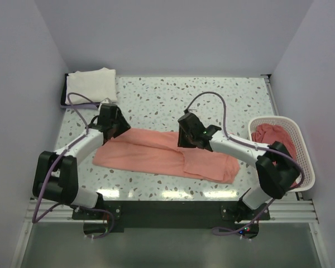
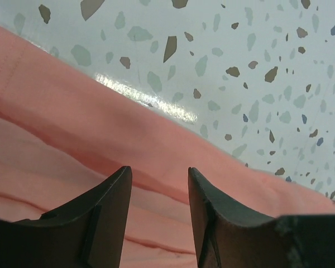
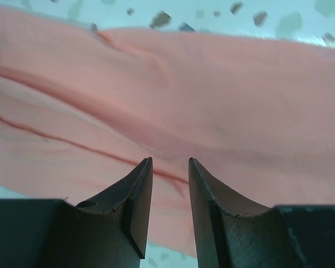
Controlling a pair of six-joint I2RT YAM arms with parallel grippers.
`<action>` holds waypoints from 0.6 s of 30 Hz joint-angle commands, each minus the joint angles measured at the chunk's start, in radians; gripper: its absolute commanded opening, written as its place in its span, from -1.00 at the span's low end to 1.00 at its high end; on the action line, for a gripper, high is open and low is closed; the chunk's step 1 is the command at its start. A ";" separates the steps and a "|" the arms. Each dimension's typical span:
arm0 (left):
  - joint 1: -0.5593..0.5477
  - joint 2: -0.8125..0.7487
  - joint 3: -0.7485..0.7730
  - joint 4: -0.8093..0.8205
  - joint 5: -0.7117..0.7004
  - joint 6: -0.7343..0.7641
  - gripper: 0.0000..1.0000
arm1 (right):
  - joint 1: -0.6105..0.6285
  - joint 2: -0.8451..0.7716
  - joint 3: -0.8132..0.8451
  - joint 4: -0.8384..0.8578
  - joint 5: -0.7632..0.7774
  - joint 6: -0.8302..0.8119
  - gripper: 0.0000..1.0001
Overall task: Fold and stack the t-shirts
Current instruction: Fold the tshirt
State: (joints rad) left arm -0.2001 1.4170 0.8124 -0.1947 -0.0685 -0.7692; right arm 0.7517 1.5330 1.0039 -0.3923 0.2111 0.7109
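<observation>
A salmon-pink t-shirt (image 1: 156, 153) lies folded into a long band across the middle of the table. My left gripper (image 1: 113, 127) hovers over its far left end, open and empty; the cloth (image 2: 100, 128) shows between the fingers. My right gripper (image 1: 188, 137) hovers over the band's far edge right of centre, open and empty, with cloth (image 3: 212, 100) beneath it. A folded cream-white t-shirt (image 1: 92, 84) lies at the far left corner. A darker pink-red t-shirt (image 1: 271, 135) lies crumpled in the basket.
A white lattice basket (image 1: 298, 145) stands at the right edge of the table. The terrazzo tabletop (image 1: 212, 97) stretches behind the band. Grey walls enclose the back and both sides.
</observation>
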 commanded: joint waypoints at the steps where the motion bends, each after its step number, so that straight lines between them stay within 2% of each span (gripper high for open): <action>1: -0.018 0.051 0.068 0.009 -0.109 -0.028 -0.02 | 0.000 0.082 0.113 0.153 -0.013 -0.039 -0.29; 10: -0.024 0.112 0.085 -0.012 -0.180 -0.018 -0.10 | 0.001 0.309 0.229 0.251 -0.053 -0.033 -0.32; 18: -0.025 0.108 0.054 -0.043 -0.231 -0.022 -0.14 | 0.006 0.391 0.237 0.308 -0.124 -0.021 -0.36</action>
State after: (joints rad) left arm -0.2184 1.5276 0.8555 -0.2283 -0.2497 -0.7757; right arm 0.7525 1.9274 1.2140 -0.1570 0.1173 0.6876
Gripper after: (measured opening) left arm 0.432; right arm 0.321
